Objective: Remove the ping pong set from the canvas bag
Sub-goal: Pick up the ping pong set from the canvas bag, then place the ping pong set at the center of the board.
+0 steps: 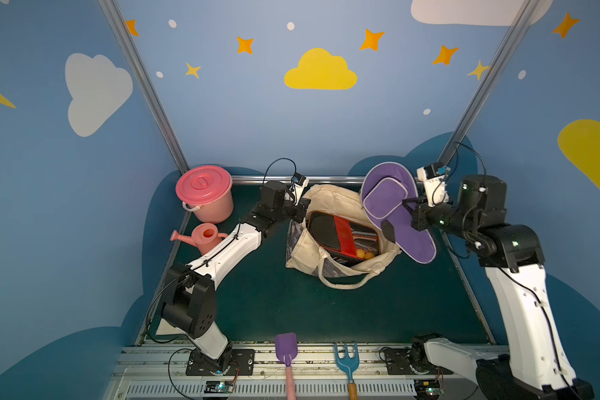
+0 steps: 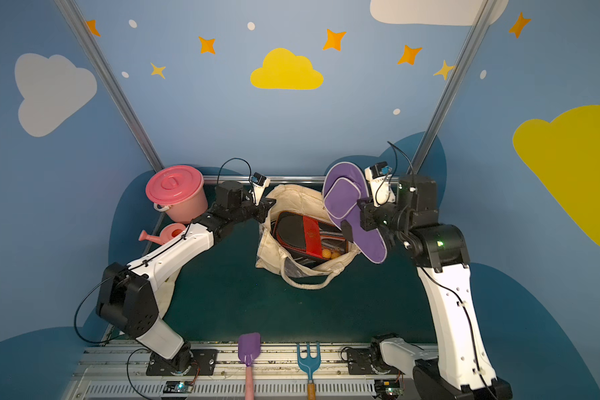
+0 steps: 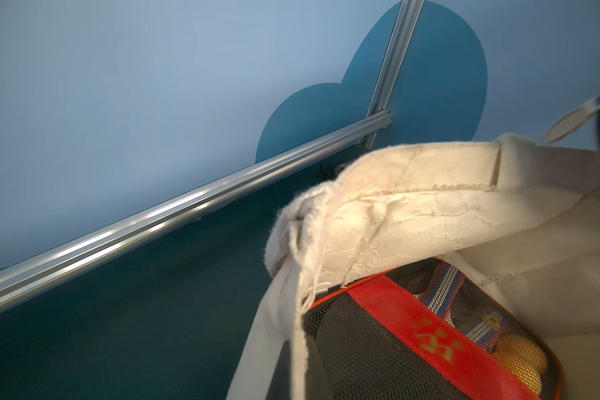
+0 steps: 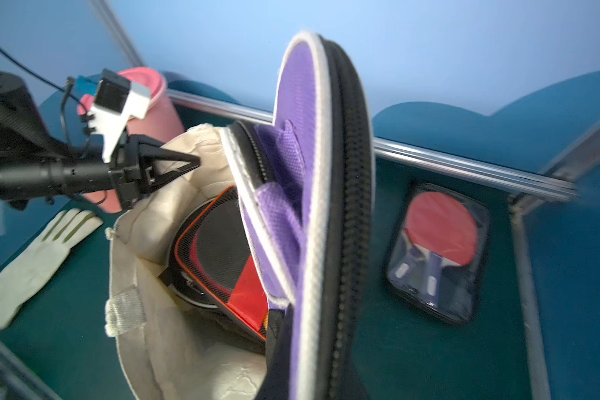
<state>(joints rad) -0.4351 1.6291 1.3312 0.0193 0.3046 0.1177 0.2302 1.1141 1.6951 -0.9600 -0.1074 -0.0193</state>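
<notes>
pink lidded bucket (image 1: 204, 194) upright, far-left corner | pink watering can (image 1: 203, 238) just beside it, nearer side | purple toy shovel (image 1: 286, 348) and blue toy rake (image 1: 346, 358) apart on front rail | white glove (image 4: 35, 266) flat on green mat (image 1: 291, 311)

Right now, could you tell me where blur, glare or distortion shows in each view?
In both top views: even light, sharp, though the wide lens splays the frame posts. In the left wrist view: glare streaks the aluminium rail, and the rim of the canvas bag is brightly lit. In the right wrist view: the near purple case and the flat pack beyond look soft.
</notes>
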